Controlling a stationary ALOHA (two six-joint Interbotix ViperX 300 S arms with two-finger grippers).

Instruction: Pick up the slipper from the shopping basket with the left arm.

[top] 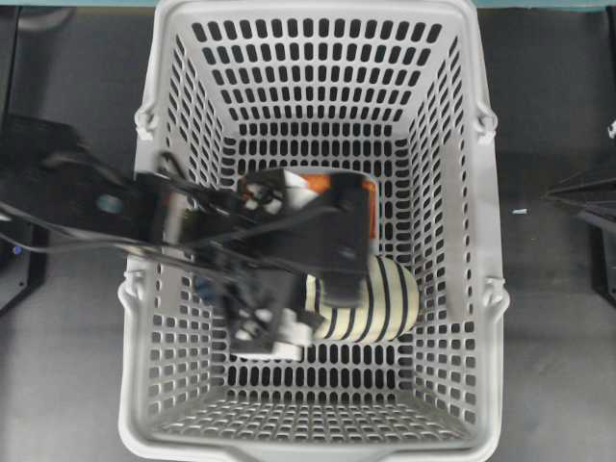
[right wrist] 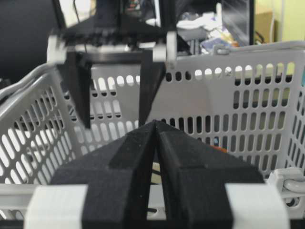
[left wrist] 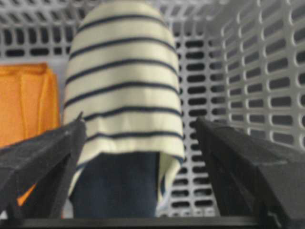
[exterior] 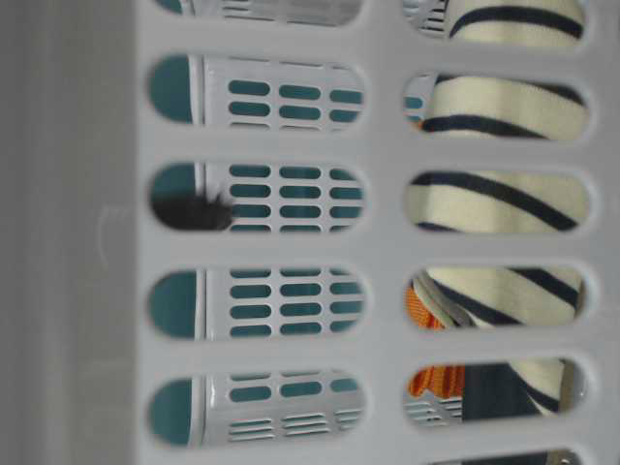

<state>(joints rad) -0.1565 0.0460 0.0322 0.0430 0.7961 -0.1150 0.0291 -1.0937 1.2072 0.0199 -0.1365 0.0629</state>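
Note:
The slipper (top: 380, 300) lies on the floor of the light-grey shopping basket (top: 318, 10), cream with navy stripes. In the left wrist view the slipper (left wrist: 124, 81) points away, its navy heel end nearest the camera. My left gripper (left wrist: 139, 121) is open, with one finger on each side of the heel end and a gap on both sides. In the overhead view the left arm (top: 289, 241) reaches in over the left wall and covers part of the slipper. My right gripper (right wrist: 155, 124) is shut and empty outside the basket.
A folded orange cloth (left wrist: 28, 100) lies left of the slipper, close to my left finger; it also shows in the overhead view (top: 322, 180). The basket's slotted wall (left wrist: 257, 71) rises to the right. The right arm (top: 587, 197) sits at the right edge.

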